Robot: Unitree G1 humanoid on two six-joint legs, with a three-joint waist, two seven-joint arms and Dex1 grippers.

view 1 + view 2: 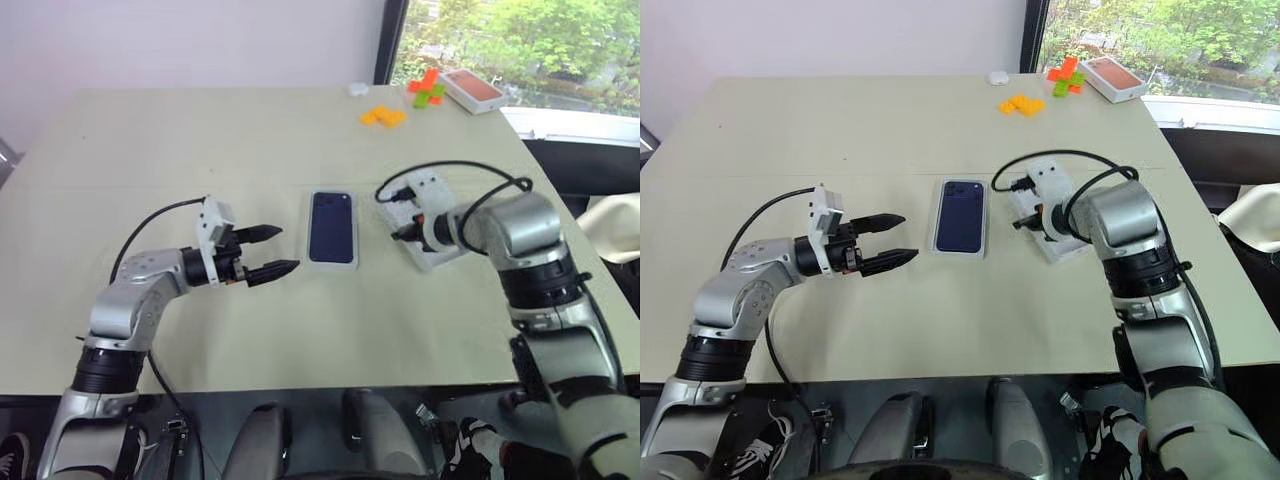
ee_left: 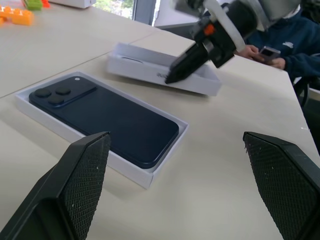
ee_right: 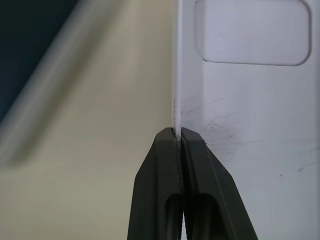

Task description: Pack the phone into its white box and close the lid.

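Note:
The dark navy phone [image 1: 332,226] lies back up in the white box [image 1: 331,265] at the table's middle, its camera cluster at the far end. Just to its right the lid [image 2: 150,67] is held open side up, and a rounded recess shows on its white inner face [image 3: 250,35]. My right gripper [image 3: 180,132] is shut on the lid's wall nearest the box, pinching the thin edge between both fingers. My left gripper [image 1: 288,249] hovers open to the left of the box, pointing at it, with nothing between its fingers [image 2: 80,180].
At the far right corner sit an orange-topped white box [image 1: 472,90], green and orange bricks [image 1: 428,90] and more orange bricks [image 1: 383,116]. A small white object [image 1: 358,90] lies near them. A person in dark blue [image 2: 285,45] sits beyond the table's right edge.

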